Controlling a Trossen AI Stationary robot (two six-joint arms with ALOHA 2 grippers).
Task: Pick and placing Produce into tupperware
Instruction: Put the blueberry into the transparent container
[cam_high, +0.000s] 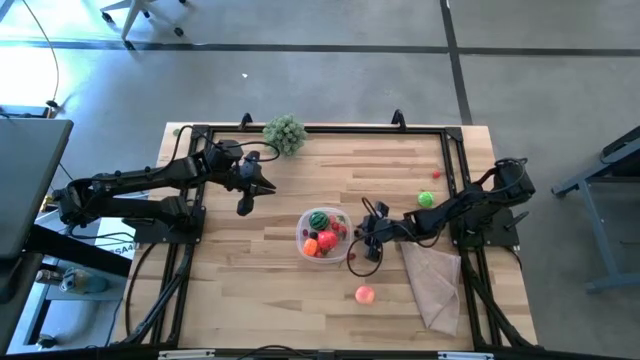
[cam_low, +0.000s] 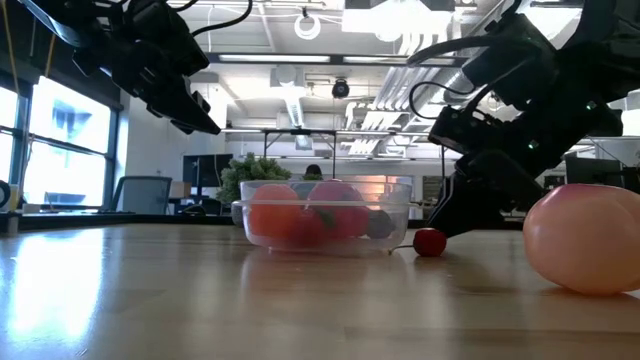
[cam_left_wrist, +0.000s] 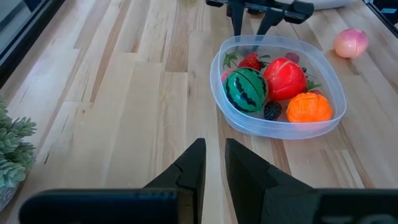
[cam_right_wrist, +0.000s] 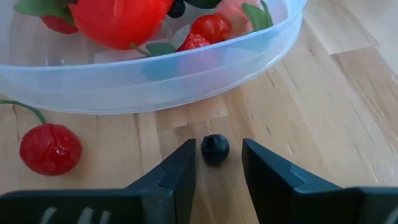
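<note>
Right gripper (cam_right_wrist: 216, 163) is set low w/ fingers apart astride a dark berry (cam_right_wrist: 215, 149) beside the tupperware (cam_right_wrist: 186, 74), prob. for pickup. Left gripper (cam_left_wrist: 213, 163) is held shut, parked clear.

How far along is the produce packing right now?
Done: the tub already holds several pieces. In hand: the right claw, open, brackets a small dark berry beside the tub. Left: that berry, the cherry, the pink fruit and green piece. The left claw waits shut.

Beside my black right hand (cam_right_wrist: 216, 169), a dark blue berry (cam_right_wrist: 215, 149) and red cherry (cam_right_wrist: 50, 149) lie on the pale wood tabletop (cam_right_wrist: 348, 112); the clear tupperware (cam_left_wrist: 278, 121) holds a green-striped watermelon (cam_left_wrist: 246, 90) and an orange piece (cam_left_wrist: 309, 107).
</note>
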